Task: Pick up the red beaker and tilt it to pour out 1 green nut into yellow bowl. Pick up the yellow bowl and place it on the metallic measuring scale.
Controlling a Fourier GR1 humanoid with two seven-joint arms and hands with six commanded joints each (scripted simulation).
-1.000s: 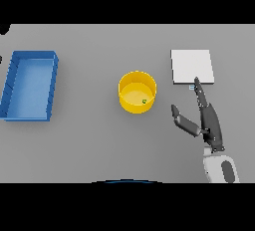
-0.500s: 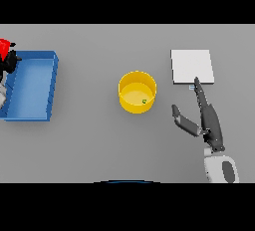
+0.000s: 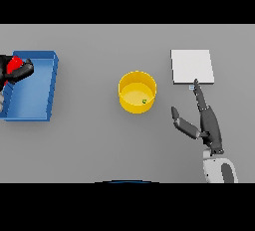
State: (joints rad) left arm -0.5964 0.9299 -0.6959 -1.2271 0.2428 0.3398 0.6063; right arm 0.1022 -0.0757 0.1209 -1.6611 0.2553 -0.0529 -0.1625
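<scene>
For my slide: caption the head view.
Left hand holds red beaker over blue tray; round yellow bowl holds a green nut.

We see a bare lab-style test bench: a plain grey surface [image 3: 99, 140] carrying a flat metallic measuring scale [image 3: 192, 66] at two o'clock, a blue tray [image 3: 31, 93] at nine o'clock and a yellow bowl [image 3: 137, 92] centrally.

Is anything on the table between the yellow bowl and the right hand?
No. In the head view, only bare grey table separates the yellow bowl from the right hand.
</scene>
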